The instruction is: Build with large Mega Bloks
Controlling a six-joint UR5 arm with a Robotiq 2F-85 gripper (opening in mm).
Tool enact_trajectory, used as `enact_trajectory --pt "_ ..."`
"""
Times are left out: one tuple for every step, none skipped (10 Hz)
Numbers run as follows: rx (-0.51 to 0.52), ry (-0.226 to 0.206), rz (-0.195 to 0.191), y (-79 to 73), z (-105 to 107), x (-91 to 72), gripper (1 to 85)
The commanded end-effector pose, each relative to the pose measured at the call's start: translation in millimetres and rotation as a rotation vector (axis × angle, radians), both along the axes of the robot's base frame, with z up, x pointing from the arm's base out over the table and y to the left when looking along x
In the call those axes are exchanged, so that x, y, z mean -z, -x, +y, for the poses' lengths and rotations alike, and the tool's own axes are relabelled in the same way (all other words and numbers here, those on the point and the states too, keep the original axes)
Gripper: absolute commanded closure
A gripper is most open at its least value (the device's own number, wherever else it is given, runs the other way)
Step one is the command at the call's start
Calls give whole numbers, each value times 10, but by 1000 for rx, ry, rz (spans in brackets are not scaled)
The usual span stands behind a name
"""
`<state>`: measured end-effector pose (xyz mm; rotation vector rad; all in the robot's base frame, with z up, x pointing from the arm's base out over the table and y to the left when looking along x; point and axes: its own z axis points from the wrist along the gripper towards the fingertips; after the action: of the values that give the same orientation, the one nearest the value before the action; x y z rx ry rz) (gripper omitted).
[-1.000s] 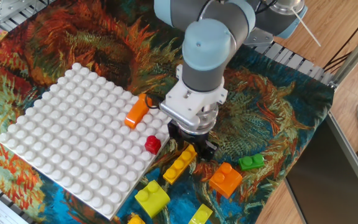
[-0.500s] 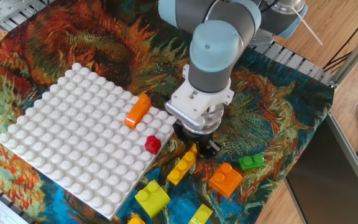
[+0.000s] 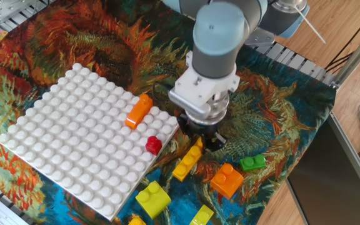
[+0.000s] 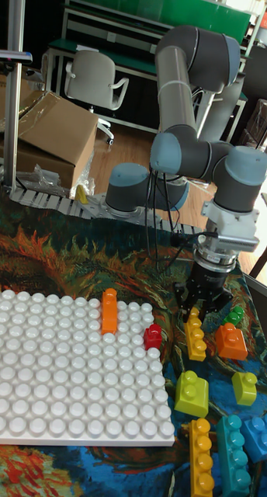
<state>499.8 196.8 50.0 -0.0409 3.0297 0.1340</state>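
My gripper (image 3: 200,142) (image 4: 205,309) points down just past the right edge of the white baseplate (image 3: 61,137) (image 4: 64,388). It looks shut on the upper end of a yellow bar brick (image 3: 188,162) (image 4: 195,335), which slants down from the fingers onto the cloth. An orange bar (image 3: 138,110) (image 4: 109,310) and a red one-stud brick (image 3: 153,145) (image 4: 153,337) sit on the baseplate near that edge. Loose on the cloth lie an orange brick (image 3: 227,179) (image 4: 230,342), a small green brick (image 3: 252,163) (image 4: 235,315) and a yellow-green brick (image 3: 152,199) (image 4: 192,390).
More loose bricks lie at the front: a lime one (image 4: 244,386), a yellow bar (image 4: 200,456), a teal bar (image 4: 233,450) and a blue one (image 4: 261,435). The patterned cloth ends at the table's right edge (image 3: 305,169). A metal rack (image 3: 11,12) stands at the back left.
The gripper has moved a little to the right and away from the baseplate. The yellow bar brick has shifted the same way with it. The other bricks lie as before.
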Motion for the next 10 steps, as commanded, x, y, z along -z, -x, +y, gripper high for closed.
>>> enact_trajectory --pt "-29 -39 -33 -48 77 -117 843" --pt "-28 -25 -34 -52 42 -113 843" --pt "-35 -12 -36 -56 11 -110 843" --pt "-39 -7 -44 -75 -1 -112 843" --pt "-30 4 -31 -44 -32 -104 843" --pt "-23 14 -26 -15 -75 -114 843" --pt "-21 15 -13 89 -138 -250 843" --pt "-22 15 5 204 -230 -441 843" --pt "-55 25 17 301 -401 -609 843" --pt "-73 13 24 365 -468 -689 843"
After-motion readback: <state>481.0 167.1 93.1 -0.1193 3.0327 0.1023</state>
